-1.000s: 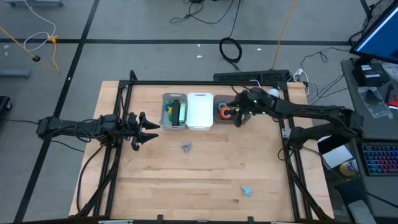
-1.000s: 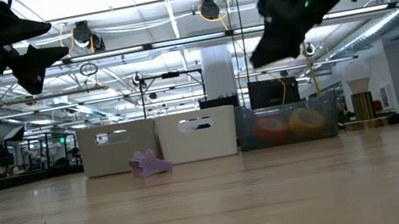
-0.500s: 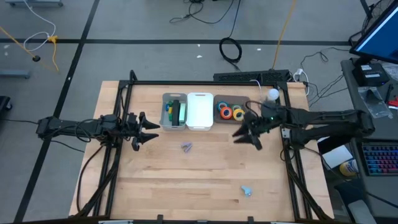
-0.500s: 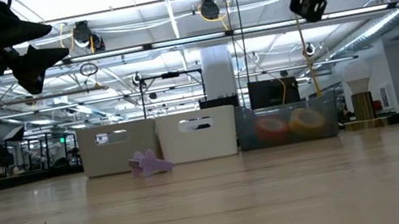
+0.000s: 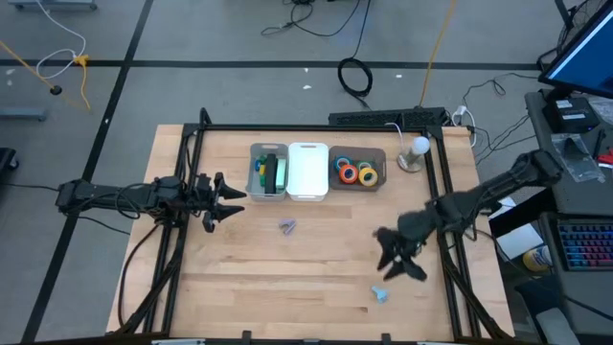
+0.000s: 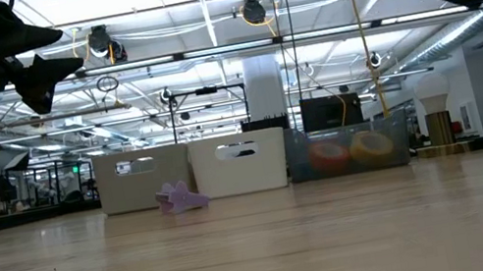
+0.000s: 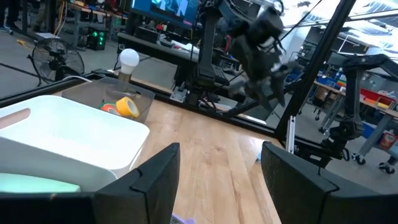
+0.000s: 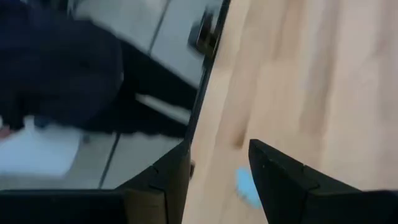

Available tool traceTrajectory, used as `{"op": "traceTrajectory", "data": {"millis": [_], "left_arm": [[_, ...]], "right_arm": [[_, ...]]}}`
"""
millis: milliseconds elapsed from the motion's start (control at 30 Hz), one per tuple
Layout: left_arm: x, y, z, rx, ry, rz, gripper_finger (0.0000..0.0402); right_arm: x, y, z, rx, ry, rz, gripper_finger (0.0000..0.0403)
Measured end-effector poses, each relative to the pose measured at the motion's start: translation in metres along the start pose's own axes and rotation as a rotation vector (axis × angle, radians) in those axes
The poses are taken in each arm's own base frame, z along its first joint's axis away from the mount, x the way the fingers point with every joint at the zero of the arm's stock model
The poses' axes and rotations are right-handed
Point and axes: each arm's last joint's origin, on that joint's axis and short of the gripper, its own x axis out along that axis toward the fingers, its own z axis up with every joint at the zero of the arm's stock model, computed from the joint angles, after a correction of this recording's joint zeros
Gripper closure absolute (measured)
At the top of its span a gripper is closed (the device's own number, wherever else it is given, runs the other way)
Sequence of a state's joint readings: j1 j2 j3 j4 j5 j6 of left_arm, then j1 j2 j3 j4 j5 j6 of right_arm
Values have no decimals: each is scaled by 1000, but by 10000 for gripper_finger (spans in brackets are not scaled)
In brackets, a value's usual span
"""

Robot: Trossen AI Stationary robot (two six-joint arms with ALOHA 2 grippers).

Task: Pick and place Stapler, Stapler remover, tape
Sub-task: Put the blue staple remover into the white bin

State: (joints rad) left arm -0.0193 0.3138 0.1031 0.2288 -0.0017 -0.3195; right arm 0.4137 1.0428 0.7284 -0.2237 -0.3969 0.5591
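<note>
My right gripper (image 5: 400, 265) is open and empty, above the table's near right part, over a small light-blue stapler remover (image 5: 380, 293) that lies on the wood. In the right wrist view that remover (image 8: 247, 186) shows blurred between my open fingers (image 8: 217, 146). A purple stapler remover (image 5: 287, 227) lies mid-table. A clear bin (image 5: 378, 158) at the back holds orange, blue and yellow tape rolls (image 5: 356, 172). A grey bin (image 5: 255, 153) holds a green stapler (image 5: 276, 173). My left gripper (image 5: 225, 201) waits open at the table's left, raised.
A white bin (image 5: 308, 171) stands between the grey and clear bins. A lamp with a white bulb (image 5: 418, 153) stands at the far right corner. A black frame (image 5: 445, 249) runs along the table's edges. Bare wood lies between the bins and the near edge.
My right gripper has left the clear tape bin and swung toward the table's near edge and somewhat to the right, ending above the light-blue remover. The tape rolls stay in the bin.
</note>
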Motion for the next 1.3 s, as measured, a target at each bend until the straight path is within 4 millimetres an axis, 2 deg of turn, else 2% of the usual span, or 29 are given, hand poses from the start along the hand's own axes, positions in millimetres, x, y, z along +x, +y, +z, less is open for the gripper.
{"op": "traceTrajectory", "data": {"millis": [233,433,700,833,1167,1300], "left_arm": [[0,0,0,-25,0,0,176],[0,0,0,-31,0,0,176],[0,0,0,-61,0,0,176],[0,0,0,-58,0,0,176],[0,0,0,-61,0,0,176],[0,0,0,-61,1,1,176]], "right_arm": [[42,8,-32,-29,262,-22,248],[59,1,-50,-8,402,-120,248],[63,-6,-50,-111,356,-247,248],[63,-6,-50,-202,365,-234,248],[67,6,-59,-506,361,-277,248],[67,8,-61,-524,361,-280,248]]}}
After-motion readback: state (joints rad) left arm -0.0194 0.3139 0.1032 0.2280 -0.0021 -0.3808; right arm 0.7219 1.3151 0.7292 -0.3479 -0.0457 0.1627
